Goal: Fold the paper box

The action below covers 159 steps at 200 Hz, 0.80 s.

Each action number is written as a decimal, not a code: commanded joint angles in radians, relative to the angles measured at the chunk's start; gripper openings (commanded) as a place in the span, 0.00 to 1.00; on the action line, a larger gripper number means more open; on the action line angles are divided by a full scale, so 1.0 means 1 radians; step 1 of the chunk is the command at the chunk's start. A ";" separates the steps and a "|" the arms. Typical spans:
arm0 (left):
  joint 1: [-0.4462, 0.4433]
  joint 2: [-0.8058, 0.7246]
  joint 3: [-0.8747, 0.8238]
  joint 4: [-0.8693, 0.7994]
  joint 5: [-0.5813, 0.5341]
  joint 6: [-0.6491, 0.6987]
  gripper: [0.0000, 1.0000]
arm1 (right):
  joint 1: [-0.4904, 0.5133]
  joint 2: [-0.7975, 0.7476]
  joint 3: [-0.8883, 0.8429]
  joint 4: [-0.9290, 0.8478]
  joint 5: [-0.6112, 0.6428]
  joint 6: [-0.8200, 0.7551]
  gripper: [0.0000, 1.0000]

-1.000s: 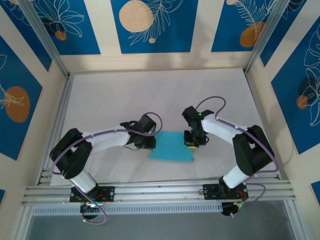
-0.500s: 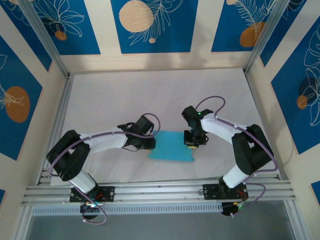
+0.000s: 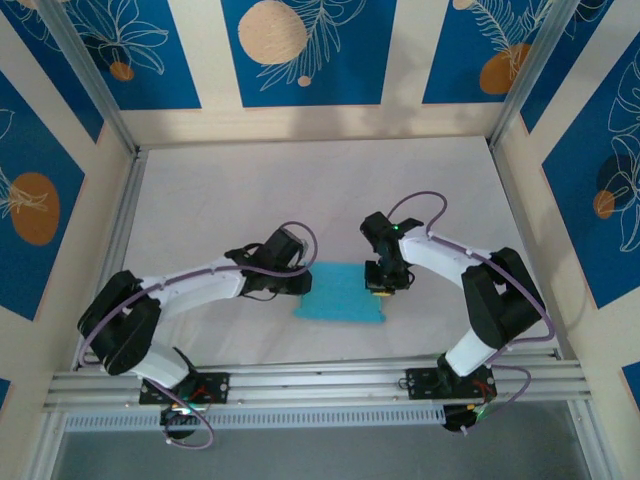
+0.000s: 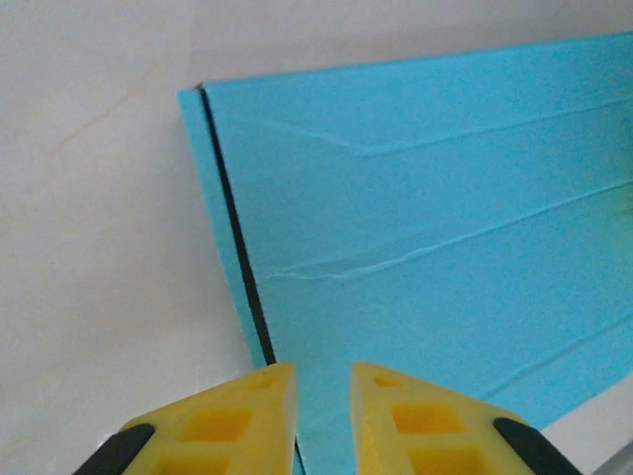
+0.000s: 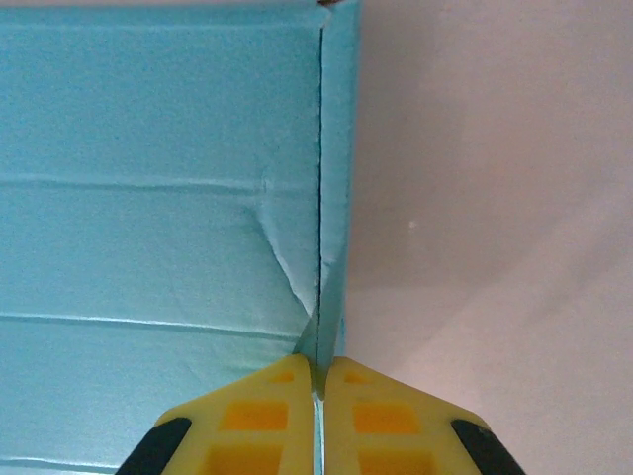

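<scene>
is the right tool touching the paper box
Touching. The right wrist view shows the right tool shut on the right edge flap of the paper box.

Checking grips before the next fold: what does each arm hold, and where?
Right gripper pinches the paper box by its right edge flap. Left gripper has its jaws at the left edge; grip cannot be told.

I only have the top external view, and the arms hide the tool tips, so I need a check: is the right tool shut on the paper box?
Observer: Yes. In the right wrist view the right tool is pinched shut on the paper box, at the seam along its right edge.
Operator: And the other side?
Observer: The left tool has its jaws narrowly apart at the box's left edge. I cannot tell whether they grip it.
</scene>
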 commanded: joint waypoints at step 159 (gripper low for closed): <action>0.006 0.107 0.001 -0.040 -0.047 0.002 0.21 | 0.061 0.067 0.060 0.084 -0.127 0.014 0.10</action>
